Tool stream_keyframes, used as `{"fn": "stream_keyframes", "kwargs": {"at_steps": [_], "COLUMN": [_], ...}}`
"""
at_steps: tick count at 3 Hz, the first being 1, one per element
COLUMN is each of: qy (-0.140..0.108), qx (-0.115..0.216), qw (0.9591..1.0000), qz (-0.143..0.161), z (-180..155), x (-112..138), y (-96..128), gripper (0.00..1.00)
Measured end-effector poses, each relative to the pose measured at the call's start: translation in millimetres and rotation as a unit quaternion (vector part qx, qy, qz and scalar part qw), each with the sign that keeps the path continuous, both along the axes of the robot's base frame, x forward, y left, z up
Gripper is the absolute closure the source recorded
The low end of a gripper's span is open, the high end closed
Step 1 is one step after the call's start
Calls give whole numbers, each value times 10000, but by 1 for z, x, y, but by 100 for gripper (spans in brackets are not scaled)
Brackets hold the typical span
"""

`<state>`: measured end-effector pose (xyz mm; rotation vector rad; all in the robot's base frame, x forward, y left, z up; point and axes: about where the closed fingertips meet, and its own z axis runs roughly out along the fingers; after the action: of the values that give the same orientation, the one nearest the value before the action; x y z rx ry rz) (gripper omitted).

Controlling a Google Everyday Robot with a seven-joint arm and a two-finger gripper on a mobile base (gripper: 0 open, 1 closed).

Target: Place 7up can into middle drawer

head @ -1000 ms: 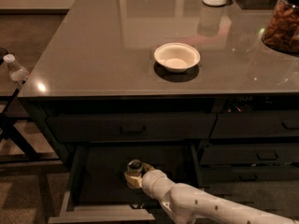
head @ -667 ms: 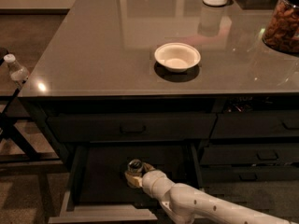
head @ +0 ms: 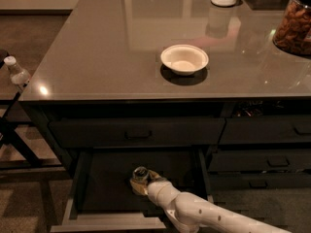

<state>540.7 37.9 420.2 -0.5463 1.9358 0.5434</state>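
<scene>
The tool is clamped on the can, held upright at its tip inside the open drawer. The drawer floor lies directly below the can; whether they touch, I cannot tell.

A glossy grey countertop caps a dark cabinet (the gripper hangs low before it). Brown floor lies left.

You're looking at a kitchen or break room: a grey counter over banks of drawers, a bowl, a snack jar; your end effector sits inside the open middle drawer.
</scene>
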Motion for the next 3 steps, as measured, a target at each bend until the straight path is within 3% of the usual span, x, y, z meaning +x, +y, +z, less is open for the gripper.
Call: {"fn": "stream_keyframes", "kwargs": {"at_steps": [3], "qy": [0], "qx": [0], "qw": [10000], "qz": [0], "z": [0], "x": [0], "y": [0], "gripper": [36]}}
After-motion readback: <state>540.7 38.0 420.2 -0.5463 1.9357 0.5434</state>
